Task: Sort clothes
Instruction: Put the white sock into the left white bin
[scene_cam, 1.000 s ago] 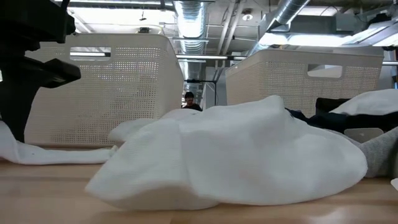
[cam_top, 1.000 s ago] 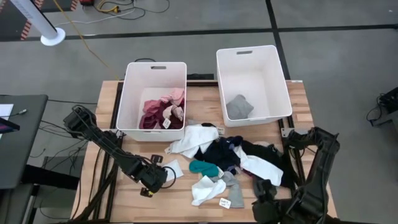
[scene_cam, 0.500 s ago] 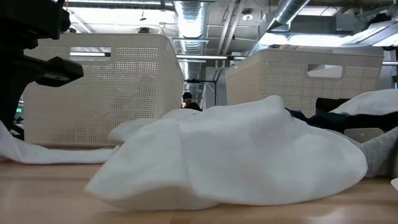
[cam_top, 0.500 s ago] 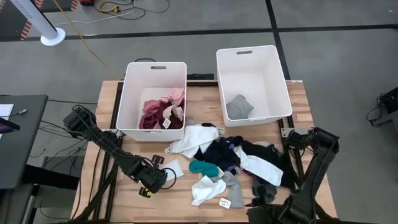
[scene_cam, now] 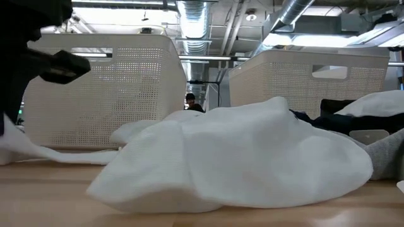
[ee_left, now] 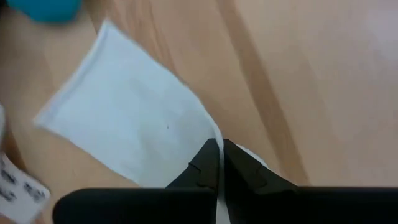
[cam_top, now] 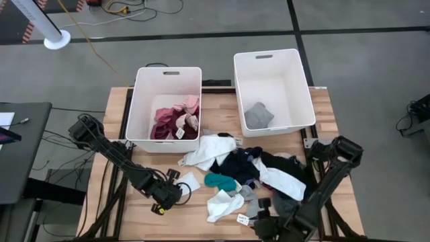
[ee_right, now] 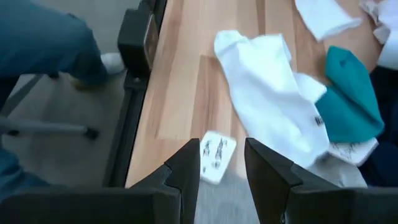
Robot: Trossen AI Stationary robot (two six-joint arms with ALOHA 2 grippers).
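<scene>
Wooden table (cam_top: 222, 111) bears clothes (cam_top: 252, 171); ducts (scene_cam: 196, 16) overhead.

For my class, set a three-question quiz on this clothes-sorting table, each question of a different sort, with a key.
1. True or false: the left gripper is shut on the edge of a small white cloth.
2. Which bin holds the pink and maroon garments? A) left bin B) right bin C) neither
3. Fill in: the only item in the right bin is a ____ garment.

Key: 1 true; 2 A; 3 grey. The right gripper hangs open above a paper tag at the table's front edge.
</scene>
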